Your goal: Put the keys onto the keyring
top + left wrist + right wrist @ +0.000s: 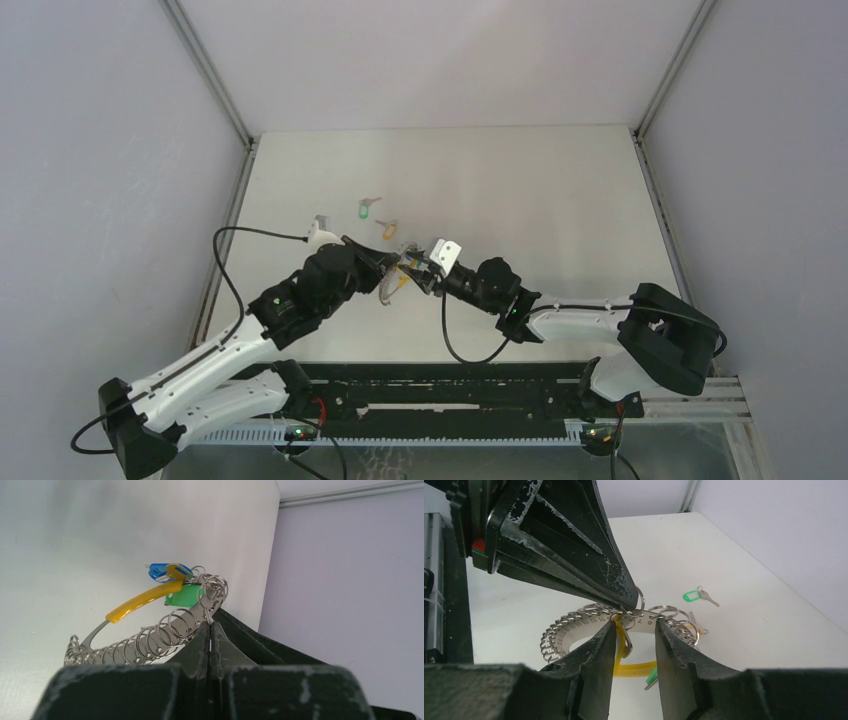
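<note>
Left gripper (210,626) is clamped shut on the keyring (150,642), a curved silver metal strip strung with small wire rings and yellow, blue and green tags. It is evidently held steady so that a ring is presented to the right gripper (634,630), whose jaws are set partly apart astride one ring just below the left tip. Beyond both, a green-tagged silver key (694,596) and an orange-tagged key (387,228) are seen loose; a third cannot be made out, nor whether anything is gripped on the right.
</note>
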